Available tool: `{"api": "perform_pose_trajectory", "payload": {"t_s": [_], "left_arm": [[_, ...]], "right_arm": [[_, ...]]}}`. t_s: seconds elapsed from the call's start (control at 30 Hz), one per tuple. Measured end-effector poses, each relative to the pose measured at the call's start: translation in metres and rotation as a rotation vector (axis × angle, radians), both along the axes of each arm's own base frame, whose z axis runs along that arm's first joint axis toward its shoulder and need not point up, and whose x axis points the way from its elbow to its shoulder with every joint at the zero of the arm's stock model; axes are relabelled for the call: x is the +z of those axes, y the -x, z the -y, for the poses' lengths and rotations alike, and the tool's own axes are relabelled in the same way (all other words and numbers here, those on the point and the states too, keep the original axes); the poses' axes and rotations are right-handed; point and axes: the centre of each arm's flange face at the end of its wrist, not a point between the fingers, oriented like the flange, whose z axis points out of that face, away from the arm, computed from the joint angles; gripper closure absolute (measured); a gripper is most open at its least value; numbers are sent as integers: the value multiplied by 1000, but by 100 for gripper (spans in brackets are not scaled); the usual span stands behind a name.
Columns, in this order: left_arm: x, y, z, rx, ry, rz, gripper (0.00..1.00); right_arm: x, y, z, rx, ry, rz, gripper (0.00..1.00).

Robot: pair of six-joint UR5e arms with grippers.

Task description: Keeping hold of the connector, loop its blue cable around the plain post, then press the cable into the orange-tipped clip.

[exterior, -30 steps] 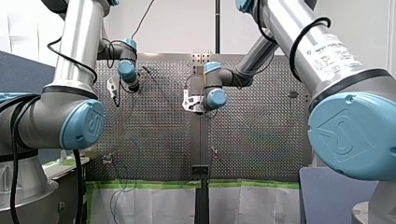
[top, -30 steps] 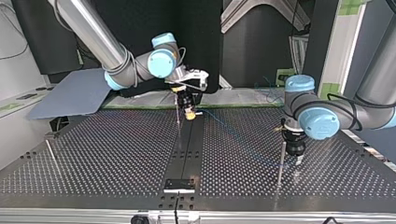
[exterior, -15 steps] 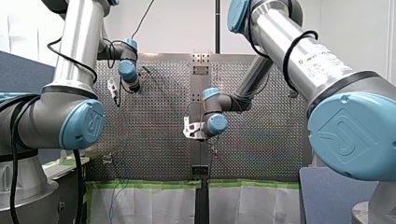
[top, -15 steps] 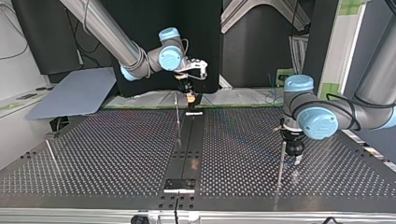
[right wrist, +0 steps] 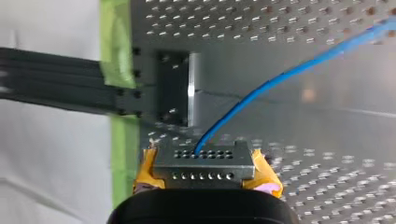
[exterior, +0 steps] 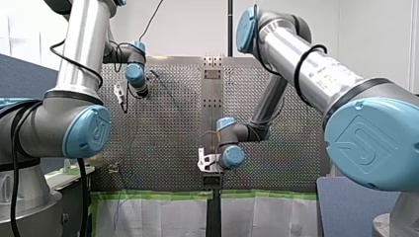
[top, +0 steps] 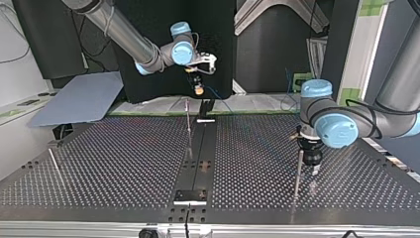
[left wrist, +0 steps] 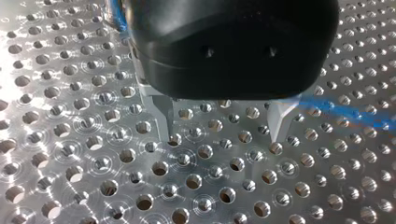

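Observation:
My right gripper [right wrist: 204, 176] has its yellow pads shut on a grey perforated connector [right wrist: 203, 161], and the blue cable [right wrist: 289, 74] runs from it out over the table. In the top view the right gripper [top: 198, 88] hangs above the table's far edge, behind a thin upright post [top: 188, 128]. My left gripper [left wrist: 222, 134] stands open just above the perforated plate with nothing between its metal fingers; the blue cable [left wrist: 345, 112] passes beside it. It hovers next to a second thin post [top: 297, 173]. I cannot tell either post's tip colour.
A black rail [top: 200, 158] runs down the middle of the perforated table [top: 109, 168], ending at a black bracket [right wrist: 173, 88] by green tape [right wrist: 116, 70]. A slanted rod [top: 54, 163] stands near the top view's left edge. A grey-blue board [top: 79, 101] lies beyond it.
My right arm has carried the connector back from over the table's middle to beyond its far edge in the top view, staying at about the same height as it went. My left arm has not moved.

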Motion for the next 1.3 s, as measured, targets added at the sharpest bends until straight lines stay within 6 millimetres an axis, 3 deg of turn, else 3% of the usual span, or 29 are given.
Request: {"api": "perform_pose_trajectory", "payload": {"t_s": [0.43, 0.73, 1.07, 1.3], "left_arm": [[0, 0, 0, 2, 1, 3, 0], [0, 0, 0, 3, 2, 3, 0], [0, 0, 0, 2, 2, 3, 0], [0, 0, 0, 3, 4, 3, 0]], "right_arm": [[-74, 21, 3, -74, -33, -11, 100], [-120, 47, 13, -142, -40, -17, 100], [-176, 75, -3, -179, -92, -108, 100], [-165, 82, -15, -183, -98, -131, 100]]}}
